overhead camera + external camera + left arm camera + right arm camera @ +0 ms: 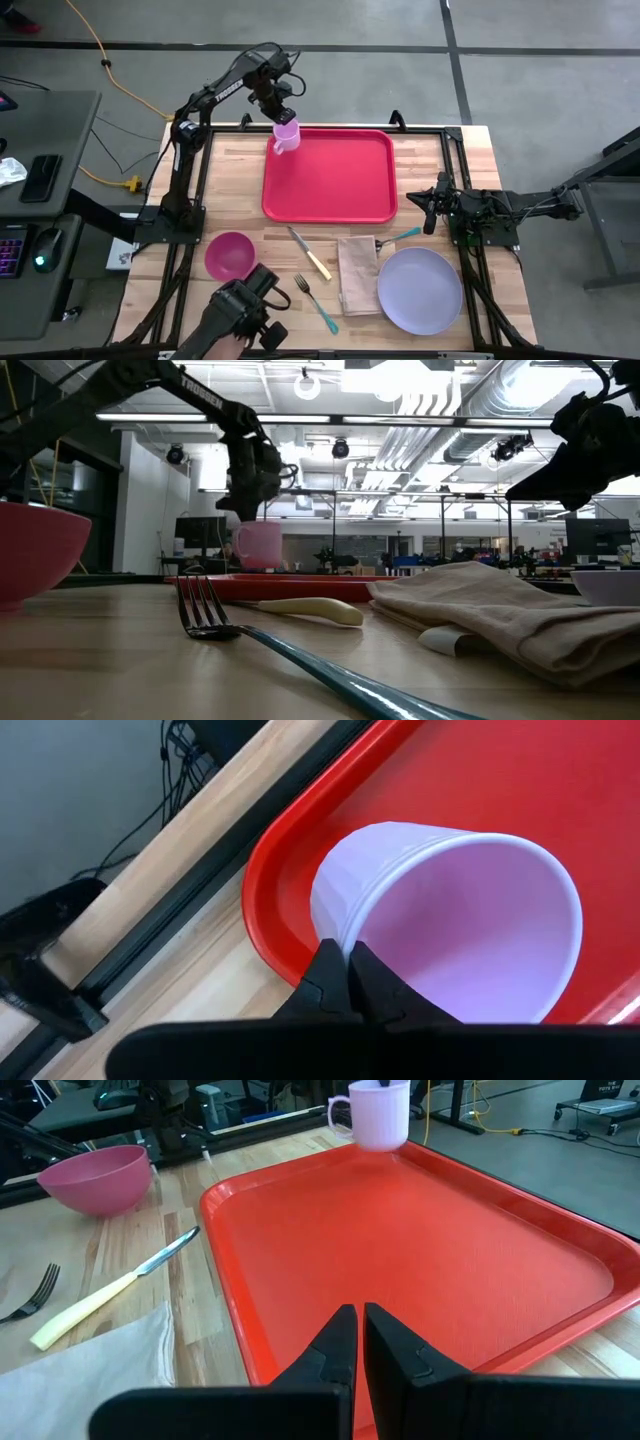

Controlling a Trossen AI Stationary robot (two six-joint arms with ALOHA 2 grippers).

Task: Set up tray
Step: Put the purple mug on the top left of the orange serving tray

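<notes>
The red tray [330, 175] is seen at the upper middle of the overhead picture, lying flat on the wooden table [235, 205]. Over its upper left corner a pale lavender cup [286, 137] is held by the left gripper [282, 117], whose fingers are pinched on the cup's rim (one finger inside the wall, one outside, as the left wrist picture shows). In the level picture the cup [259, 544] appears just above the tray's edge [300, 586]; whether it touches the tray cannot be told. The right gripper [432, 203] is found at the right of the overhead picture, just beside the tray's right edge, its fingers [338, 1342] pressed together on nothing. Below the tray in the overhead picture several things are laid out on the bare wood: a pink bowl [229, 255] at the lower left, a knife with a cream handle [310, 253], a fork with a teal handle [316, 301], a folded tan napkin [358, 273], and a round lavender plate [420, 290] at the lower right. A second teal-handled utensil [403, 235] is partly covered by the napkin's upper right corner.
</notes>
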